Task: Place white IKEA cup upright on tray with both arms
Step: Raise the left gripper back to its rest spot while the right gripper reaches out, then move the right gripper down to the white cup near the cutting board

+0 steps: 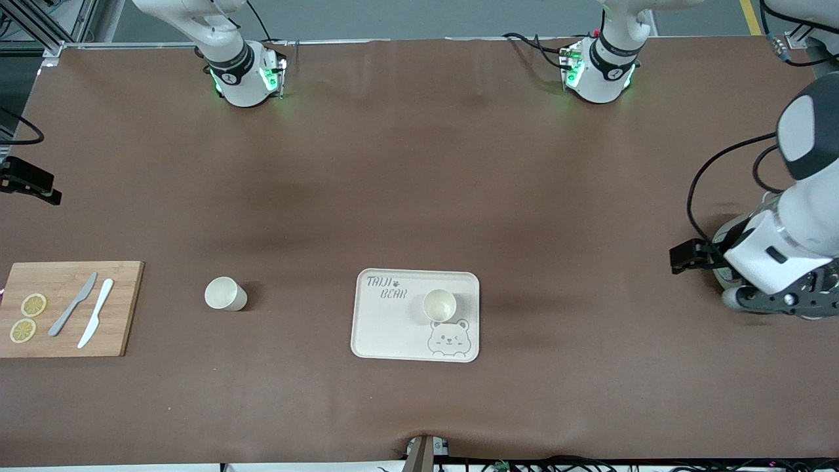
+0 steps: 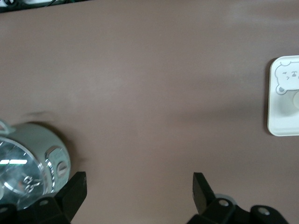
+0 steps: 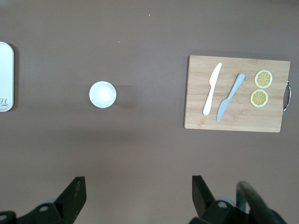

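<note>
A white cup (image 1: 439, 305) stands upright on the cream tray (image 1: 393, 328), beside the bear drawing. A second white cup (image 1: 225, 294) stands mouth up on the brown table, between the tray and the cutting board. My right gripper (image 3: 139, 186) hangs high over the table, open and empty, with that second cup (image 3: 103, 94) and the tray's edge (image 3: 4, 77) below it. It is at the left edge of the front view. My left gripper (image 2: 140, 186) is open and empty over bare table at the left arm's end, where its arm (image 1: 786, 249) shows. The tray (image 2: 280, 116) lies well off from it.
A wooden cutting board (image 1: 65, 308) at the right arm's end carries a grey knife (image 1: 73, 303), a white knife (image 1: 96, 313) and two lemon slices (image 1: 33, 305). A round greyish device (image 2: 28, 163) stands on the table under the left arm.
</note>
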Available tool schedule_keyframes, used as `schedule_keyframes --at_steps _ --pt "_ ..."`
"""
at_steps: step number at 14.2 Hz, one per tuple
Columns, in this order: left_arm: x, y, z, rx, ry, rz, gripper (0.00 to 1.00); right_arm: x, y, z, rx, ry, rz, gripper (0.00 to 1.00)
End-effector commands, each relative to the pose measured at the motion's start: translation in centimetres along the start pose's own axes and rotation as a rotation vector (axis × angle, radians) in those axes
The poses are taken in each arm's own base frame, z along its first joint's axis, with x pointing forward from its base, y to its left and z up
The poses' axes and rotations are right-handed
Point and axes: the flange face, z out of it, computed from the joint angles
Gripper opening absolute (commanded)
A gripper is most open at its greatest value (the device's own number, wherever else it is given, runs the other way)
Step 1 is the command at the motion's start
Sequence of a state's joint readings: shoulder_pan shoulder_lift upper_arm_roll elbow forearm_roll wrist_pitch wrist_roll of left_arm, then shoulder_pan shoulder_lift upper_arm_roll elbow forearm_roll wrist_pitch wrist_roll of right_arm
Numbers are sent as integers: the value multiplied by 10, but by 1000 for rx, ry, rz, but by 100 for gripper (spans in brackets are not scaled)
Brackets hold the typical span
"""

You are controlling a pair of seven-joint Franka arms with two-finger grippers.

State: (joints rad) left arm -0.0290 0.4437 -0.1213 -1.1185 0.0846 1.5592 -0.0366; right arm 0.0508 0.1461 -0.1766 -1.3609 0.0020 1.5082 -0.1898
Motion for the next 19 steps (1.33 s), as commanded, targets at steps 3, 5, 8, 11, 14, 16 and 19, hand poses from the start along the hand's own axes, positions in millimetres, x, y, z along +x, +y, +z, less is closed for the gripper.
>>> schedule_keyframes --at_steps 3,5,8,11,14,16,19 --pt "-29 -22 -30 -45 -24 -26 100 21 -42 19 -14 0 46 100" --pt "-39 -30 -42 -54 -35 -38 100 42 -64 42 -22 20 40 100" --pt "-56 -33 -56 -57 -43 -46 100 66 -68 76 -32 38 27 100" --pt "-73 -31 -66 -68 -37 -49 100 82 -56 101 -41 52 15 100" --pt "-94 -29 -67 -59 -9 -54 100 90 -42 118 -46 59 19 100" --pt "-105 -26 -68 -69 2 -55 100 95 -43 129 -48 57 17 100" --pt "-118 -23 -72 -68 3 -54 100 103 -47 153 -50 59 15 100"
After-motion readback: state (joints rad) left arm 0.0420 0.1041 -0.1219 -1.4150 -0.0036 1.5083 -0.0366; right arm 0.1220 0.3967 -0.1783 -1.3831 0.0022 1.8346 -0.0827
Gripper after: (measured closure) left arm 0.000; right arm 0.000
